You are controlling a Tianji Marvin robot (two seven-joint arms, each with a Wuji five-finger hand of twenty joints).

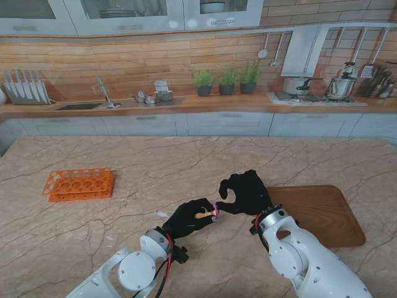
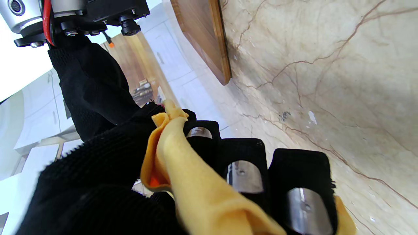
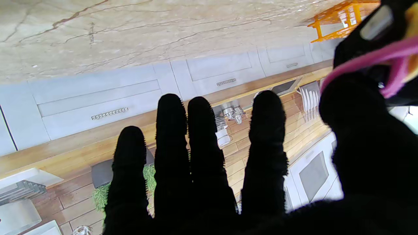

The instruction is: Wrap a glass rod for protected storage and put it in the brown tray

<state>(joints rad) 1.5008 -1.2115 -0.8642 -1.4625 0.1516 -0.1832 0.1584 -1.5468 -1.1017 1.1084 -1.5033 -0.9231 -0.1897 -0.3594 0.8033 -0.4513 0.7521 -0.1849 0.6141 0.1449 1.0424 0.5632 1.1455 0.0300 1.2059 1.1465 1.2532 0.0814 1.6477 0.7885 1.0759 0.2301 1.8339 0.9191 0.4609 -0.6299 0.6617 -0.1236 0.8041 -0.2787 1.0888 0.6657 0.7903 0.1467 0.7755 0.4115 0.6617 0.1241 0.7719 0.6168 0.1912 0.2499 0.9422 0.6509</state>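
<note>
Left hand is clamped around a rolled yellow cloth, presumably with the glass rod inside; no glass visible in any view, so can't confirm. Bundle sits in that fist at table centre, about 6 o'clock from the middle of the stand view. Right hand is just at 2 o'clock of it, thumb at a pink band at the bundle's end, other fingers straight and slightly apart.

Handling guess: rod is stiff, brittle, slick under soft cloth, so it could slide out endwise. Grip mid-length over the cloth, light squeeze, no bending load.

Brown tray is at 3 o'clock, just beside the right hand. Orange rack sits at 9 o'clock, well apart.

Hard to tell: whether the band is looped around the cloth or only hooked, and how far the wrap covers the rod ends
</note>
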